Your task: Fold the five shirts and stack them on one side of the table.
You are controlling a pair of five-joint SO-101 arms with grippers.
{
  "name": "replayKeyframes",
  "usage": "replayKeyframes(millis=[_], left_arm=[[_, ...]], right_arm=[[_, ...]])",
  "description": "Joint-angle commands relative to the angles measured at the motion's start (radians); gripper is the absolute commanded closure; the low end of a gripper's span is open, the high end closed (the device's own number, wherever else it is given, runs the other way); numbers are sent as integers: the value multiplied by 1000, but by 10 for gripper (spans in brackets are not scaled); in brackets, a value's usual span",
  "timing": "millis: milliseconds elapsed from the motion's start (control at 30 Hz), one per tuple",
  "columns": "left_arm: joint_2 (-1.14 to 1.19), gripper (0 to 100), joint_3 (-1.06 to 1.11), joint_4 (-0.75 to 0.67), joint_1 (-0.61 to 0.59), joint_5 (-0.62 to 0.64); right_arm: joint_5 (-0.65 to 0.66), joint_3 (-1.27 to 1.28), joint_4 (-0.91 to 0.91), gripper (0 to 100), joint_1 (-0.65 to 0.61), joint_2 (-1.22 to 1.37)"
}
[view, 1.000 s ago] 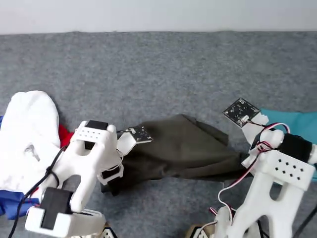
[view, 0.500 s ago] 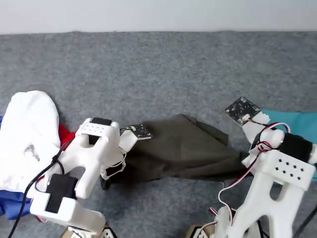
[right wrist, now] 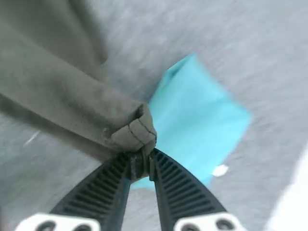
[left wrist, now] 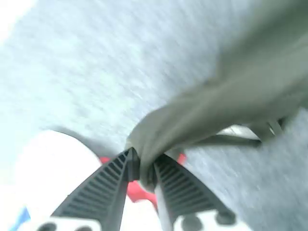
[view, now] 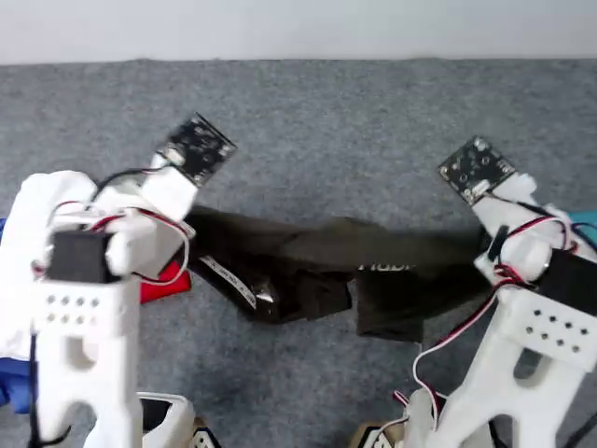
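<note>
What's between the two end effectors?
The dark olive shirt, stretched from the left end effector to the right end effector, both shut on it; high view.

White arms (view: 84, 317), black ribbed hands (left wrist: 143, 162)

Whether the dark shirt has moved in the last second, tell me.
Yes. The dark shirt has been lifted and stretched wide, its ends shifting toward the table's far edge.

Five shirts: olive (view: 373, 252), white (view: 19, 252), red (view: 163, 282), blue (view: 11, 392), teal (right wrist: 197, 110); two arms (view: 89, 308) (view: 532, 327).
</note>
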Motion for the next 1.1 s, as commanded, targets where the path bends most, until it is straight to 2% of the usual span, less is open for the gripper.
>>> replayKeyframes(millis=[0, 200, 333, 467, 800, 1067], left_arm=[[-66, 985, -174, -3, -9, 15], [-69, 985, -461, -97, -11, 11], [-69, 985, -591, -201, -5, 8], [-69, 985, -661, -244, -5, -71], [-77, 985, -888, -244, -12, -247], [-78, 985, -1087, -235, -20, -345]], right_arm=[[-37, -118, -131, 989, -25, -64], [-32, -163, -326, 988, -65, -151], [-34, -161, -381, 988, -67, -217], [-38, -161, -450, 988, -38, -283], [-38, -163, -630, 988, -19, -398], [-38, -157, -611, 988, 165, -510]])
